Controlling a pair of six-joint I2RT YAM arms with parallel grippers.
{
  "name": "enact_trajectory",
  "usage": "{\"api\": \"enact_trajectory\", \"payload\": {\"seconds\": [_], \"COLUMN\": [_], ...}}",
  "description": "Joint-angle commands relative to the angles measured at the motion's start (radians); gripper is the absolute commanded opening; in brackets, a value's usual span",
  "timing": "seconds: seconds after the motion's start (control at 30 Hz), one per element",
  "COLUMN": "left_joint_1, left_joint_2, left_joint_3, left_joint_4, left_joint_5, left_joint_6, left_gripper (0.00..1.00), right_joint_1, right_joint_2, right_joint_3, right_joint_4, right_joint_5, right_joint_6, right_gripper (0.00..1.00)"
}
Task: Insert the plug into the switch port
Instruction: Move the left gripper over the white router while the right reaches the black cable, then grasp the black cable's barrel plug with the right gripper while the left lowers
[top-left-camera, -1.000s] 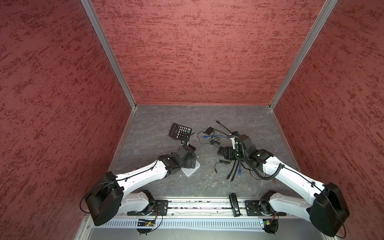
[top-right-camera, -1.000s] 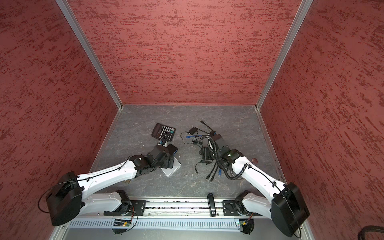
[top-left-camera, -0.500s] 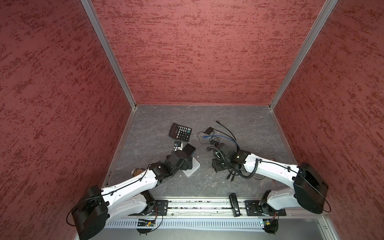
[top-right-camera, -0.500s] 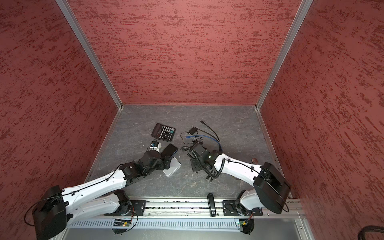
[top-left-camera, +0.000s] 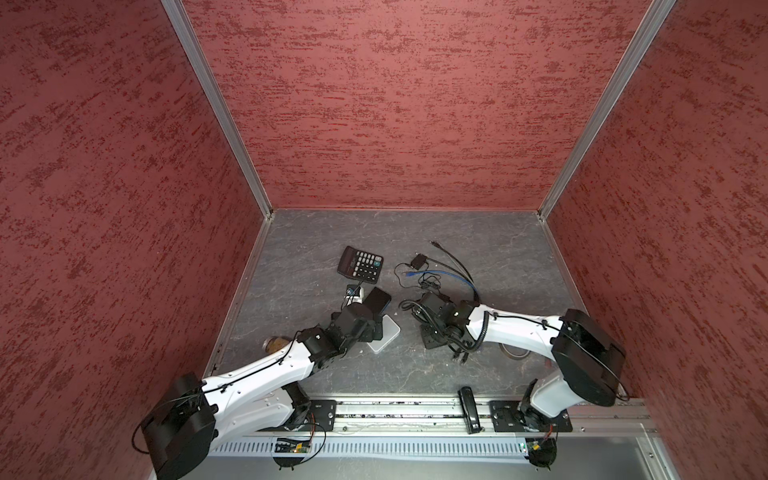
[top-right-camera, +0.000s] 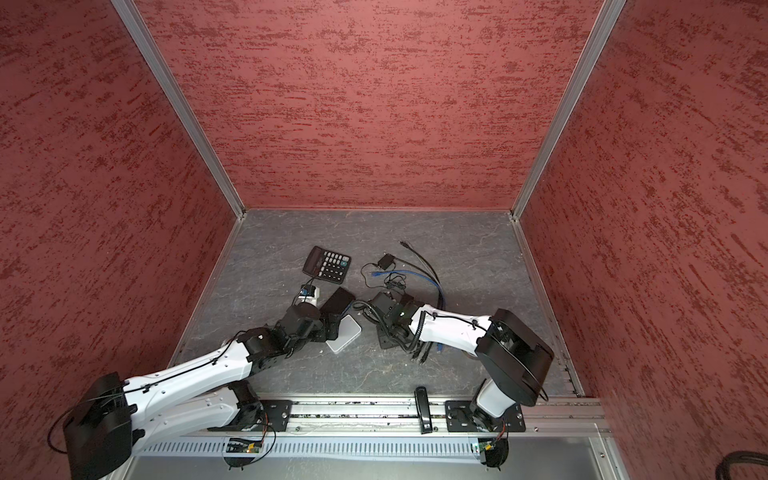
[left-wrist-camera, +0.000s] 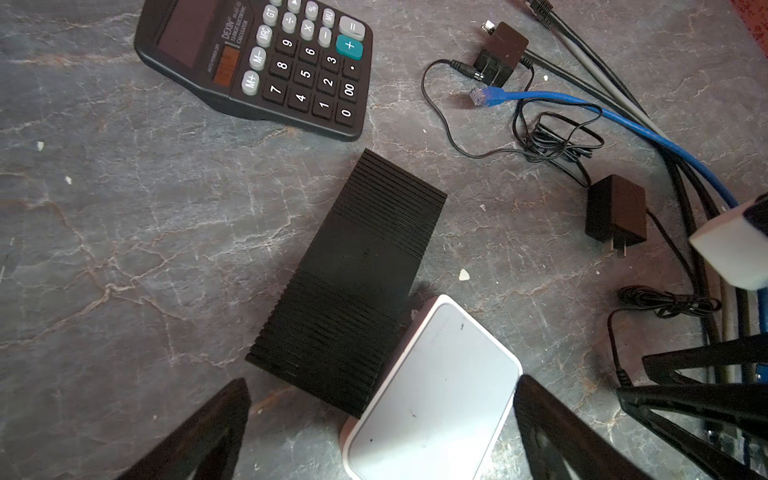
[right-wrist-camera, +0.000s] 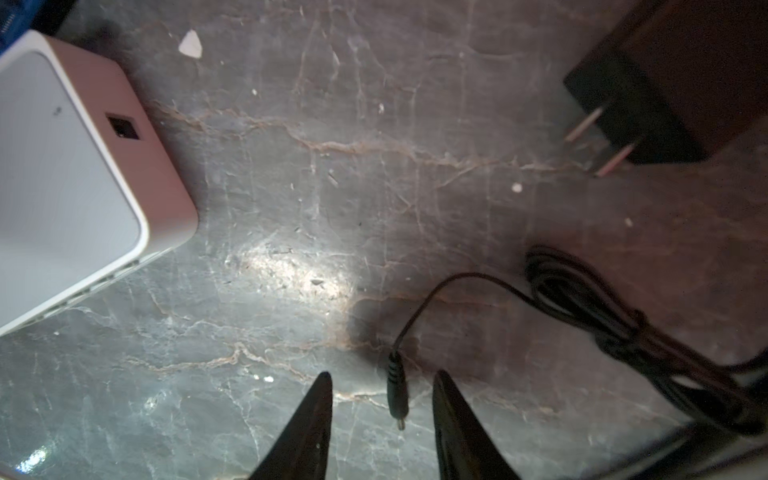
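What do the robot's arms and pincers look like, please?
The left arm and right arm have white shells with black joints and black cables along them. The left pincer and right pincer have black fingers tapering to points.

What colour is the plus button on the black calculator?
The plus button on the black calculator is teal. It shows best in the left wrist view.
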Motion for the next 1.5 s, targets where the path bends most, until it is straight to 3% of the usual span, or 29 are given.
{"api": "enact_trajectory", "payload": {"seconds": [0.0, 0.47, 0.67, 0.93, 1.13, 1.3, 1.47], "left_joint_1": [-0.002, -0.002, -0.003, -0.004, -0.006, -0.007, -0.018], "left_joint_2": [-0.012, -0.023, -0.023, -0.017, -0.001, 0.011, 0.071], "left_joint_3": [-0.017, -0.033, -0.034, -0.022, 0.060, 0.105, 0.149], "left_joint_4": [0.034, 0.053, 0.049, 0.036, -0.080, -0.153, -0.212], "left_joint_5": [-0.009, -0.012, -0.009, -0.002, -0.048, 0.024, 0.165], "left_joint_6": [0.002, 0.010, 0.009, 0.037, 0.078, 0.076, 0.075], "left_gripper": [1.00, 1.00, 1.00, 1.00, 0.99, 1.00, 1.00], "right_joint_1": [0.006, 0.006, 0.006, 0.005, -0.006, -0.039, -0.101], "right_joint_2": [0.017, 0.073, 0.062, -0.045, -0.128, -0.129, -0.172], "right_joint_3": [0.027, 0.025, 0.015, -0.036, -0.069, -0.075, -0.109], "right_joint_4": [-0.011, -0.008, 0.000, 0.184, 0.352, 0.415, 0.478], "right_joint_5": [0.036, 0.037, 0.040, 0.073, 0.097, 0.080, 0.042], "right_joint_6": [0.037, 0.057, 0.066, 0.139, 0.174, 0.180, 0.190], "right_gripper": [0.37, 0.20, 0.01, 0.00, 0.00, 0.00, 0.00]}}
